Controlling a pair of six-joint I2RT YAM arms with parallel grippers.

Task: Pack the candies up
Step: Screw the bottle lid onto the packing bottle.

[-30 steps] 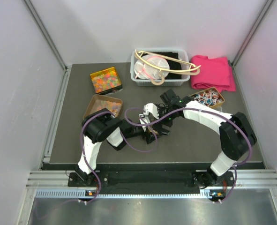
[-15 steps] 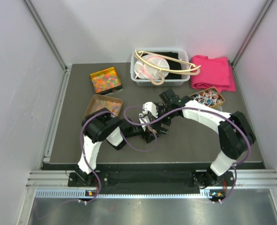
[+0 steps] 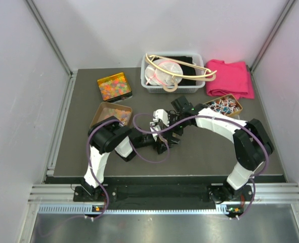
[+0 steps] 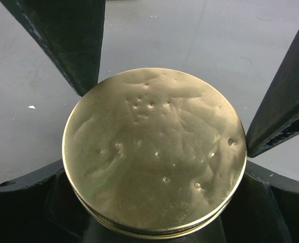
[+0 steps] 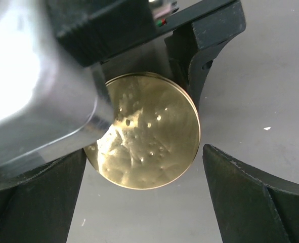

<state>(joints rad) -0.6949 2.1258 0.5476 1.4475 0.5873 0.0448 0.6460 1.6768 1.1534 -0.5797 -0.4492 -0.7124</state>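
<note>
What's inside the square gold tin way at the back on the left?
The square gold tin is filled with small gummy candies in orange, yellow and pink. They cover its floor, so the bottom and anything beneath the top pieces cannot be seen.

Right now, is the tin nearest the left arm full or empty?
Partly full: candies cover the right of the tin; its left floor is bare.

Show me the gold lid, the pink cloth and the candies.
gold lid (image 4: 154, 152): left wrist view, middle of its face.
pink cloth (image 3: 231, 78): top view, its centre.
candies (image 3: 114, 87): top view, middle of rear pile.
</note>
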